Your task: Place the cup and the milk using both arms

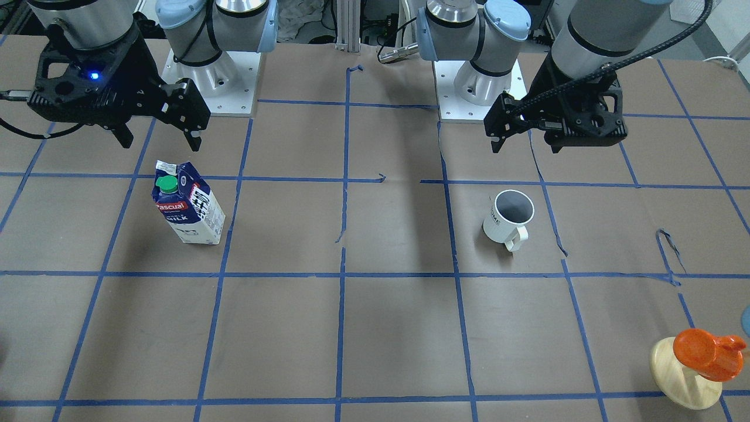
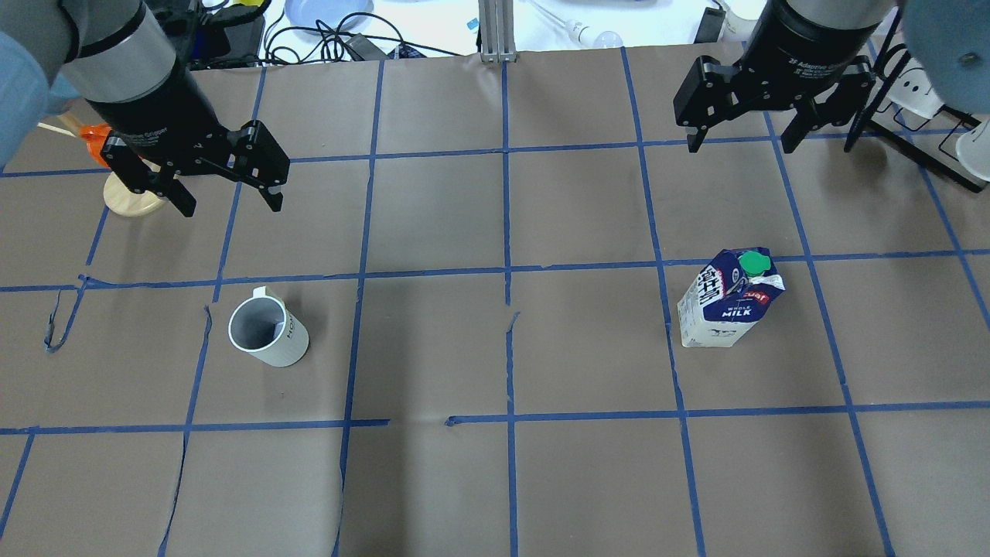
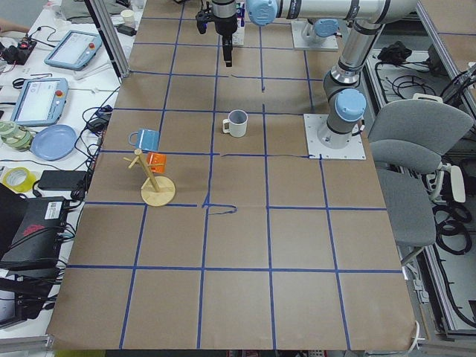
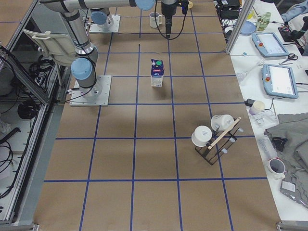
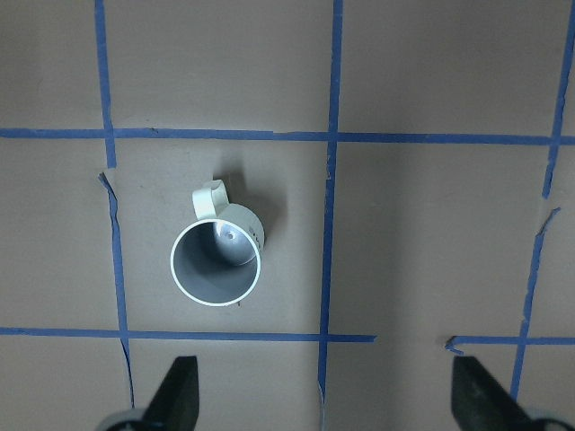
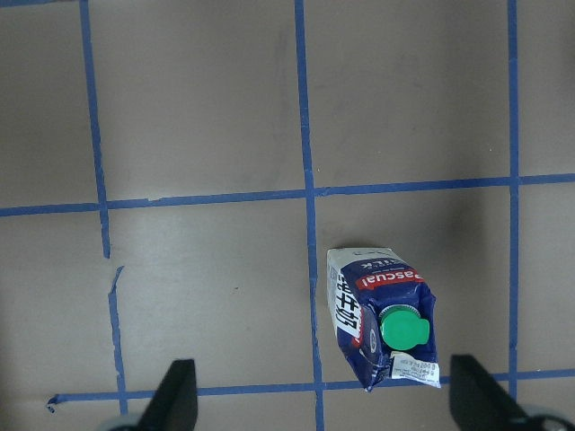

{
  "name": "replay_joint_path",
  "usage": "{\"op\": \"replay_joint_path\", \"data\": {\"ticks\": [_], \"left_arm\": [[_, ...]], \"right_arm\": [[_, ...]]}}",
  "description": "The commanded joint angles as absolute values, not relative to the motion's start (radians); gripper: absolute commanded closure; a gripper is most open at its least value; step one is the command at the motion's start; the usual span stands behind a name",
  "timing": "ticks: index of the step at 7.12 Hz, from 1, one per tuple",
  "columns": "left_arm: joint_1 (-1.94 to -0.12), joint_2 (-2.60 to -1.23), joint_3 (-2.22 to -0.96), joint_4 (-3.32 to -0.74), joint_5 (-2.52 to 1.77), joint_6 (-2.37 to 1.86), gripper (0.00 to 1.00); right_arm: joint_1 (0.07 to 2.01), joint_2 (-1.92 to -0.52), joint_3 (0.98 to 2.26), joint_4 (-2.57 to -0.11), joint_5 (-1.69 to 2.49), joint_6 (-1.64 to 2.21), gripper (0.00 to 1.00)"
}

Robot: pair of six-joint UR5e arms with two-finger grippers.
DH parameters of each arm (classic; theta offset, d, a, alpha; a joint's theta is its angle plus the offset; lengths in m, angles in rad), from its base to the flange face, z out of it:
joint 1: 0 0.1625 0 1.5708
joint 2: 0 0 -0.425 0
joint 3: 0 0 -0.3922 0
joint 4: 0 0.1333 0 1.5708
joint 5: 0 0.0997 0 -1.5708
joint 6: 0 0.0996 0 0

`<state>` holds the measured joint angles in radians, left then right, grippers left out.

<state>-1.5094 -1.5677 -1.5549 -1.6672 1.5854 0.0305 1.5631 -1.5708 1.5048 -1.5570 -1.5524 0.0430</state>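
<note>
The white cup (image 2: 267,334) stands upright on the left half of the table, handle toward the far side; it also shows in the front view (image 1: 508,217) and the left wrist view (image 5: 217,262). My left gripper (image 2: 232,207) hangs open and empty above and beyond it; its fingertips (image 5: 180,395) frame the view's bottom. The milk (image 2: 728,308), blue and white with a green cap, stands on the right half, also in the front view (image 1: 188,204) and the right wrist view (image 6: 382,328). My right gripper (image 2: 740,147) hangs open and empty beyond it.
A wooden mug tree (image 1: 685,375) with an orange mug (image 1: 706,351) stands at the far left corner, close behind my left gripper (image 1: 524,146). A rack with white cups (image 4: 214,137) stands far off on the right end. Blue tape lines grid the brown table cover.
</note>
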Motion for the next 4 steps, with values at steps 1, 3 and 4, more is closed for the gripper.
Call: {"op": "replay_joint_path", "data": {"ticks": [1, 3, 4], "left_arm": [[-1.452, -1.577, -1.583, -1.661, 1.753, 0.031, 0.0], [-1.311, -1.603, -1.656, -1.632, 1.833, 0.028, 0.0], [-1.283, -1.605, -1.713, -1.523, 1.772, 0.029, 0.0]], "right_arm": [[1.563, -1.569, 1.506, -1.557, -1.552, 0.043, 0.0], [1.563, -1.569, 1.508, -1.555, -1.552, 0.041, 0.0], [1.562, -1.569, 1.509, -1.554, -1.552, 0.041, 0.0]]}}
